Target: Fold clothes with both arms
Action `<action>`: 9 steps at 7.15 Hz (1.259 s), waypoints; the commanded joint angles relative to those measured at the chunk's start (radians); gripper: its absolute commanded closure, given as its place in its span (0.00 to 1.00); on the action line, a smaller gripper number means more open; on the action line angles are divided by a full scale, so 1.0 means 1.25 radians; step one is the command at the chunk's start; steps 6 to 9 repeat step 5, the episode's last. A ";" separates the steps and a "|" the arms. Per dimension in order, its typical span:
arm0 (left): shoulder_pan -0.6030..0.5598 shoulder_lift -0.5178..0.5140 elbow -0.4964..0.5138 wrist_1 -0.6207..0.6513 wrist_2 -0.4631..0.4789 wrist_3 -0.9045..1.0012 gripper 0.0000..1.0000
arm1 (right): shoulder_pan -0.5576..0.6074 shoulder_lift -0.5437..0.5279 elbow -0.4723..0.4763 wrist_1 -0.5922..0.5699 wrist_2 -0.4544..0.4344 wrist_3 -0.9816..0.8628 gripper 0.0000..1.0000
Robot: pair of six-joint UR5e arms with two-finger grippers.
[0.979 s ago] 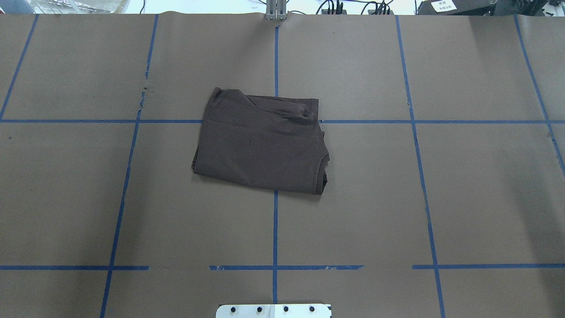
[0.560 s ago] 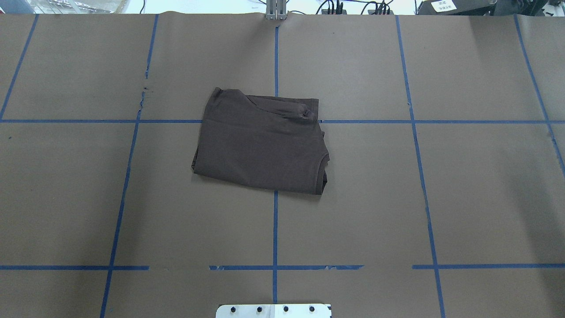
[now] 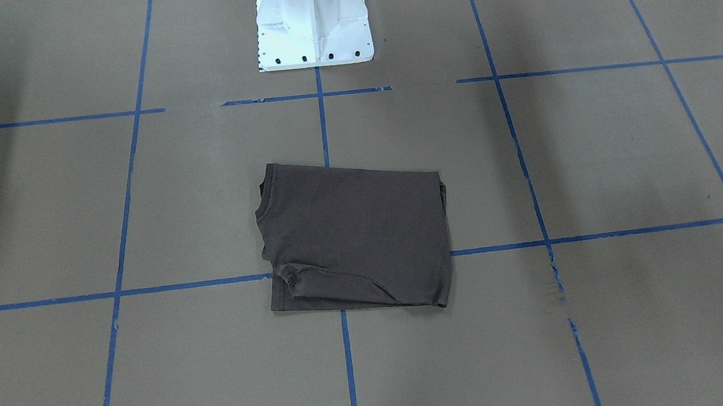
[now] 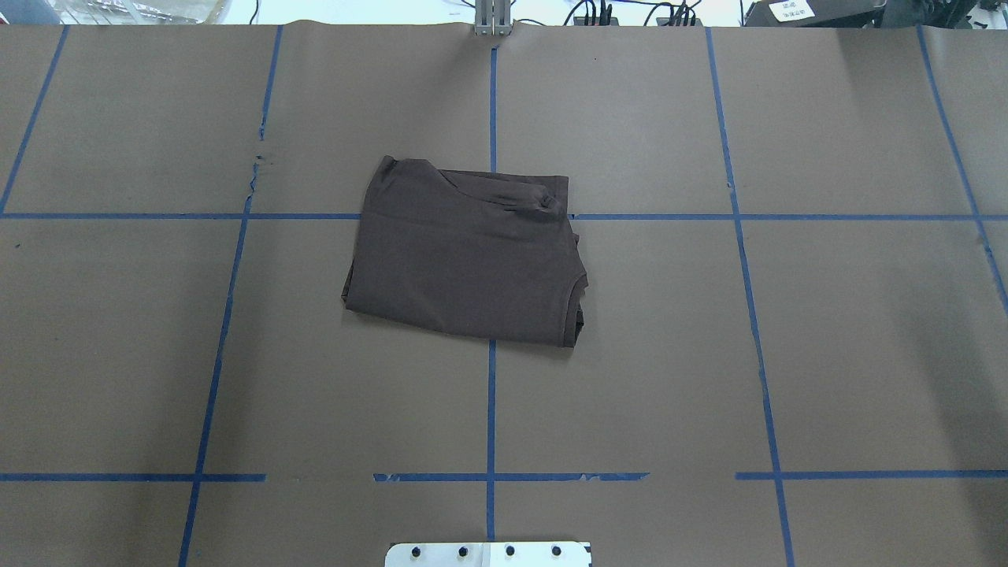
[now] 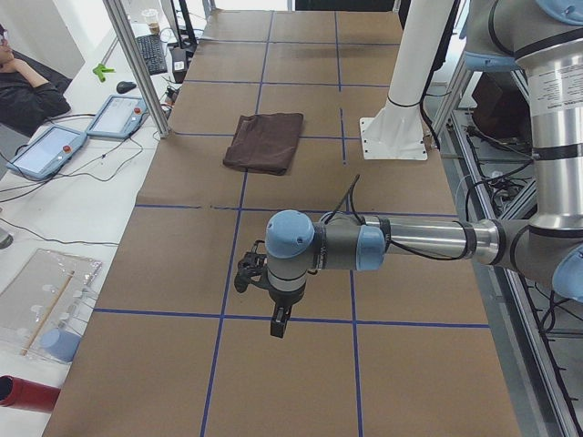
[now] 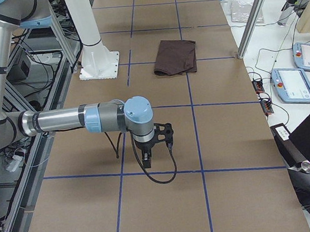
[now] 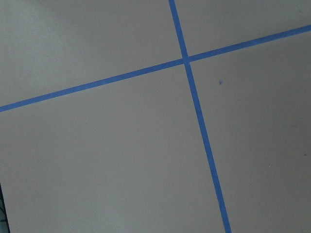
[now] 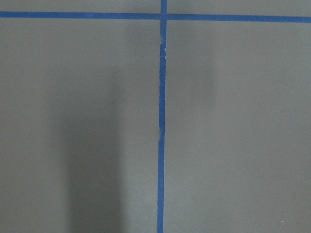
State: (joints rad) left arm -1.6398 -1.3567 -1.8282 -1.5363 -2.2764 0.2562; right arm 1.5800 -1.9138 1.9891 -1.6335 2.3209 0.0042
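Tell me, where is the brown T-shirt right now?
The folded T-shirt lies flat in the middle of the overhead view, covering a crossing of blue tape lines, ahead of the white pedestal base.

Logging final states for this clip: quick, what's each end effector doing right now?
Left end effector: cannot be told, seen only from the side.
Right end effector: cannot be told either.

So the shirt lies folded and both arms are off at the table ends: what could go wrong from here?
The bunched sleeve on the T-shirt may spring loose and spoil the fold. The black cable looping under the right gripper hangs well above the paper but could snag it on a low move.
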 commanded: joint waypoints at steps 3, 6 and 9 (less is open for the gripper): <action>0.000 0.004 -0.001 -0.001 0.000 0.001 0.00 | 0.000 -0.005 -0.006 0.000 -0.005 -0.001 0.00; 0.001 0.004 -0.003 -0.002 0.000 0.000 0.00 | 0.000 -0.010 -0.008 -0.001 -0.006 -0.003 0.00; 0.001 0.004 -0.003 -0.002 0.000 0.000 0.00 | 0.000 -0.010 -0.008 -0.001 -0.006 -0.003 0.00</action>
